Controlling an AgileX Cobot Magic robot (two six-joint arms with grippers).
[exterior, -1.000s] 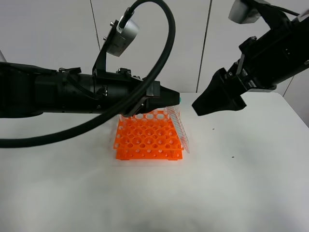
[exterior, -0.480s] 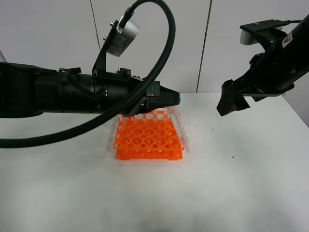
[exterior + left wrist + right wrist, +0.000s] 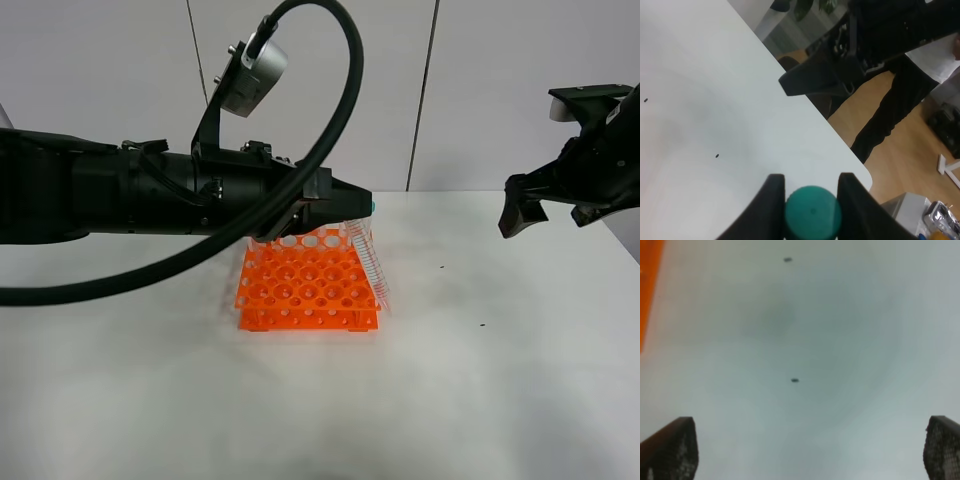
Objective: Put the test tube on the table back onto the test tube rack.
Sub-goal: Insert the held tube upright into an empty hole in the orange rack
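The orange test tube rack (image 3: 305, 285) stands on the white table (image 3: 480, 380), and no other tubes show in it. My left gripper (image 3: 358, 207) is shut on the teal cap (image 3: 372, 207) of the test tube (image 3: 373, 262). The tube hangs tilted along the rack's right edge, its tip low by the rack's front right corner. In the left wrist view the cap (image 3: 813, 212) sits between the two fingers of the left gripper (image 3: 811, 181). My right gripper (image 3: 520, 210) is open and empty, above the table at the far right; its fingers stand wide apart in the right wrist view (image 3: 812, 418).
A few dark specks (image 3: 442, 267) dot the table right of the rack. The table's rounded far corner (image 3: 865, 175) shows in the left wrist view, with floor beyond. A sliver of the rack (image 3: 647, 290) shows in the right wrist view.
My right arm has drawn back to the right, away from the rack and the tube. The left arm and the tube have not moved.
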